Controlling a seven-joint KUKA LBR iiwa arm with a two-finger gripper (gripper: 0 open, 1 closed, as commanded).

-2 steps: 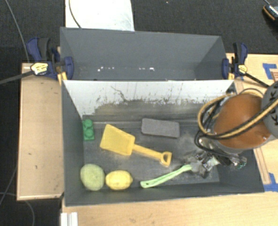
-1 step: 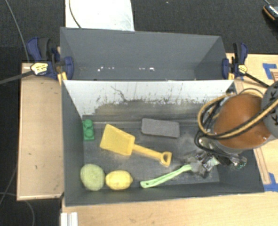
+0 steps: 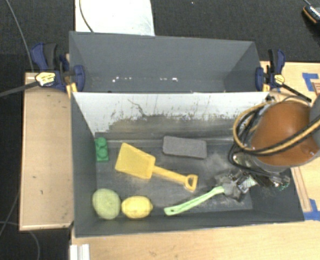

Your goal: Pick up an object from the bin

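Note:
My gripper (image 3: 234, 187) is low in the bin's front right, under the orange cover. Its fingertips sit right at the head end of a light green toothbrush-like stick (image 3: 192, 202), which lies slanting toward the front middle. Whether the stick's head is between the fingers is hidden. A yellow toy shovel (image 3: 143, 166) lies left of the gripper, its handle loop close to the stick. A dark grey block (image 3: 184, 147) rests by the back wall.
A yellow lemon (image 3: 136, 207) and a pale green round fruit (image 3: 106, 203) lie at the front left. A small green piece (image 3: 101, 149) stands by the left wall. The arm and cables cover the bin's right side.

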